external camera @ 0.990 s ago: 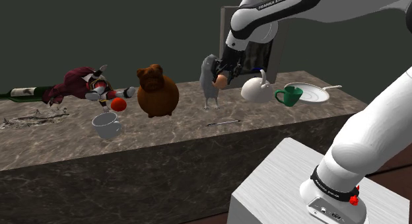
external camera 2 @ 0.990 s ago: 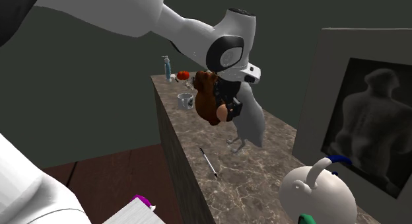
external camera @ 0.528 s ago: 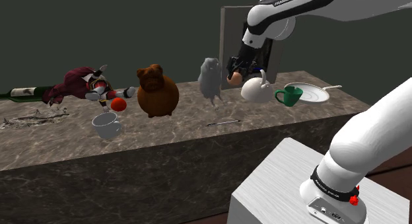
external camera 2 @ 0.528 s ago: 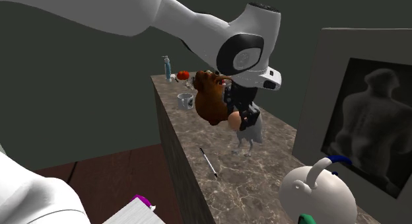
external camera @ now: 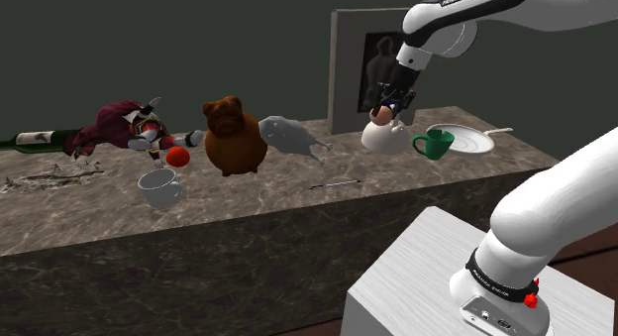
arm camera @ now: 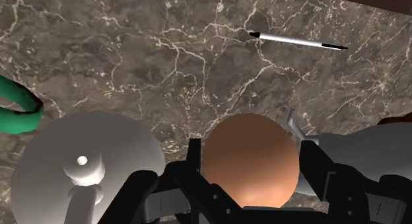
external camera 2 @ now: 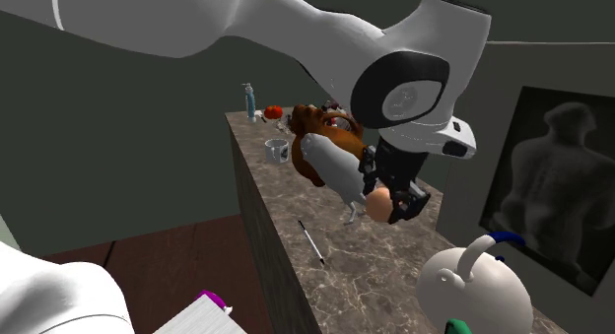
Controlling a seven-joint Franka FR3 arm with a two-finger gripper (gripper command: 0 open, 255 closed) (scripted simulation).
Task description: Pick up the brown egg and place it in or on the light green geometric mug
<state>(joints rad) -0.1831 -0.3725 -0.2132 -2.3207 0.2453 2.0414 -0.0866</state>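
"Brown egg (arm camera: 249,160): location?"
"Upper right of the shoulder view, off the table (external camera: 277,200), above the white teapot (external camera: 381,136). Gripper (arm camera: 251,164) closed on it, one finger on each flank."
"Why so high?"
"Likely to clear the teapot's handle en route to the green mug (external camera: 433,143), just right of it. Grip sits at the widest part, probably against slipping."

The teapot (external camera: 381,138) sits on the counter (external camera: 446,173), just beside the mug (external camera: 434,143).
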